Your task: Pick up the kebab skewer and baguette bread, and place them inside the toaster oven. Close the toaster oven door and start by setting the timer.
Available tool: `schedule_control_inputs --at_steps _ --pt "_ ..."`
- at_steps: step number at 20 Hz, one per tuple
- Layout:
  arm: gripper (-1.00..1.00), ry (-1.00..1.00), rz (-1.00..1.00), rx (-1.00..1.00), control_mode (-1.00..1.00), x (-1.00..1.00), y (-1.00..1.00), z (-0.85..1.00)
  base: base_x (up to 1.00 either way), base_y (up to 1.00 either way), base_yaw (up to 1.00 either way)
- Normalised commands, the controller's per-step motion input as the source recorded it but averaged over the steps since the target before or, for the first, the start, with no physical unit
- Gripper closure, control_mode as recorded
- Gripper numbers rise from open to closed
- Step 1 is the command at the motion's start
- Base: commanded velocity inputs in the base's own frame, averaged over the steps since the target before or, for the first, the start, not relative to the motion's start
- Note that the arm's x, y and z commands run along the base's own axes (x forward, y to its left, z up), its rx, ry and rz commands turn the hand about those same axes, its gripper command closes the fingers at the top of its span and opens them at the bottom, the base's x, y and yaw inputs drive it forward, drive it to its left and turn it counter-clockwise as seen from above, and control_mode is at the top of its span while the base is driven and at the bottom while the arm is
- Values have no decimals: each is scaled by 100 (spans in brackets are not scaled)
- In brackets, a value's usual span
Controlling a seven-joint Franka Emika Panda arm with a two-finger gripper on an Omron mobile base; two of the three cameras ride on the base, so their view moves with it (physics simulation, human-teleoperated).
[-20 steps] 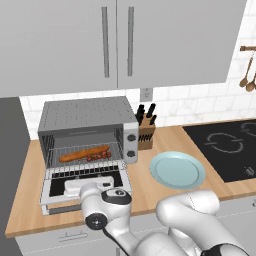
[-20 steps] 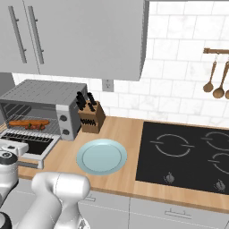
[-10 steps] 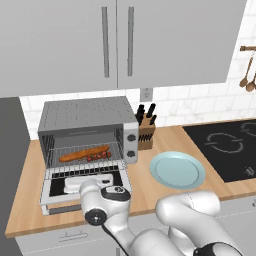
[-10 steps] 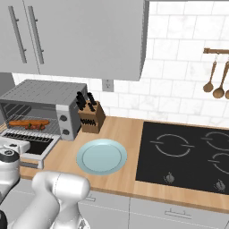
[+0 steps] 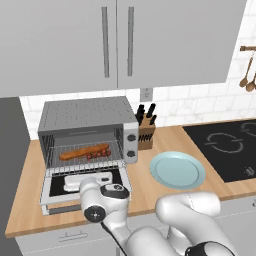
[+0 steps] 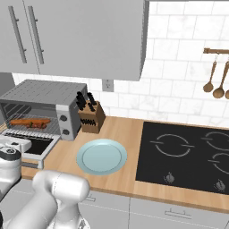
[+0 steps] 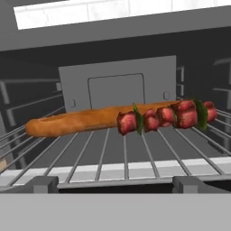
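Inside the toaster oven (image 5: pixel 85 131), baguette bread (image 7: pixel 85 119) and kebab skewer (image 7: pixel 164 117) on rack, claw (image 7: pixel 115 184) spread wide

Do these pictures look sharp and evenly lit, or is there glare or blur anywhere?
Both base views: flat, even light, no glare on the plate. Hand view: oven interior dim and grey, yet baguette and skewer are crisp on the rack.
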Motion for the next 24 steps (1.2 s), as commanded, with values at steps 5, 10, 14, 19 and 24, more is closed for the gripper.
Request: schedule_control_inputs --at_steps 5,10,14,19,24 --pt "-100 0 0 0 -100 27 2 0 0 0 0" --pt "-100 0 0 0 -100 27 4 0 0 0 0" --pt "-100 0 0 0 -100 29 0 0 0 0 0" --pt "-100 0 0 0 -100 31 0 0 0 0 0" --pt "-100 0 0 0 -100 33 1 0 0 0 0"
